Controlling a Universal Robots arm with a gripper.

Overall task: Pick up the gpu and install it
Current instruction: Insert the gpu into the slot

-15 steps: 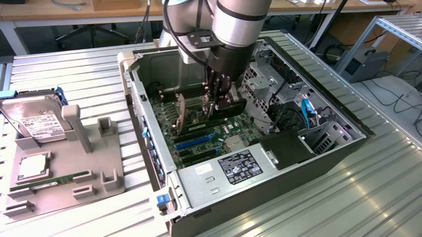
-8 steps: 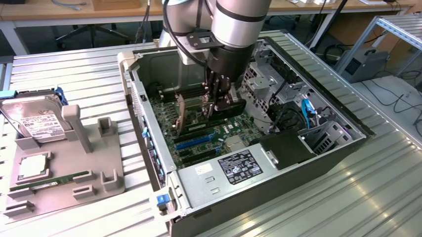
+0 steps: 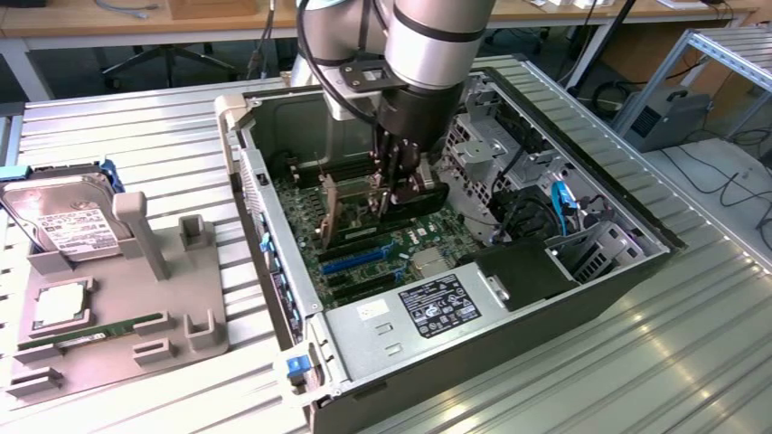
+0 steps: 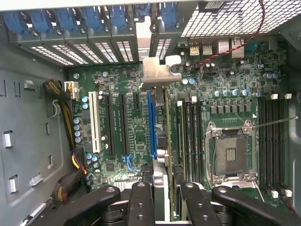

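While pincer (image 3: pixel 392 194) grips it, thin gpu (image 4: pixel 165 141) edge-on, silver bracket, above motherboard (image 4: pixel 131 127)

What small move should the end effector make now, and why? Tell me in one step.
Probably ease the gpu straight down, keeping it upright. The end effector grips the card edge-on inside the open computer case, its silver bracket is up by the rear slot openings, and the card runs just beside the blue slot on the motherboard; whether it has seated cannot be told.

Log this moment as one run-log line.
gripper: shut on gpu | gpu: edge-on over motherboard slots, inside computer case | seating: cannot tell
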